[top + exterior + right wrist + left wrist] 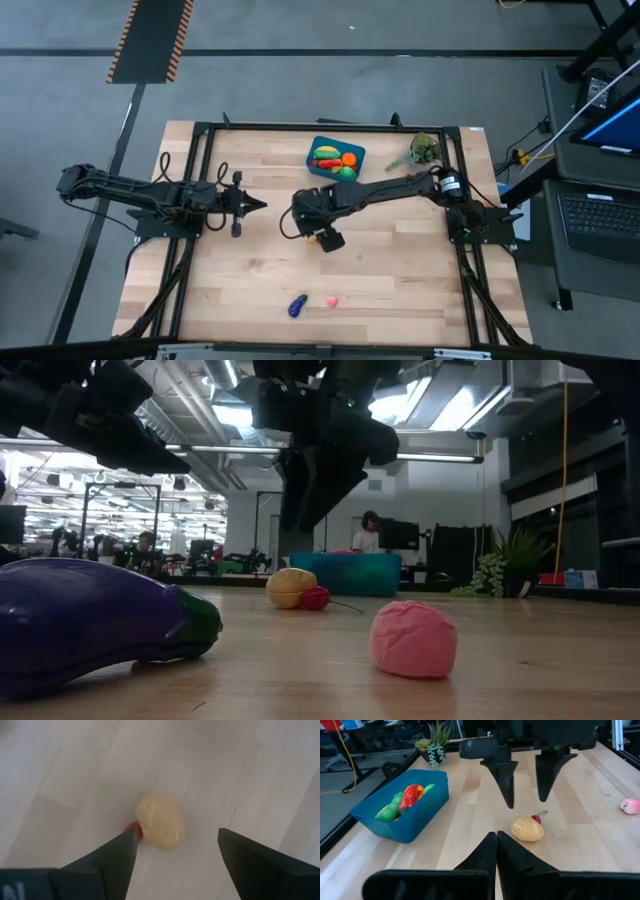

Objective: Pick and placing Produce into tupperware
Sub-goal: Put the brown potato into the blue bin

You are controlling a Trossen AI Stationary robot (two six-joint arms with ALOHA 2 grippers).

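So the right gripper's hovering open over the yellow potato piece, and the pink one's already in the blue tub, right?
Not quite. The pink piece lies on the table near the purple eggplant, not in the blue tub, as the high view shows. The right gripper does hover open over the yellow potato piece.

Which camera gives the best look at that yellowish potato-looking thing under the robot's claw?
The right wrist view: the tan potato fills the middle, framed by the open right gripper. The left wrist view shows it smaller, beside a red cherry. The low view shows it far off. In the high view the arm hides it.
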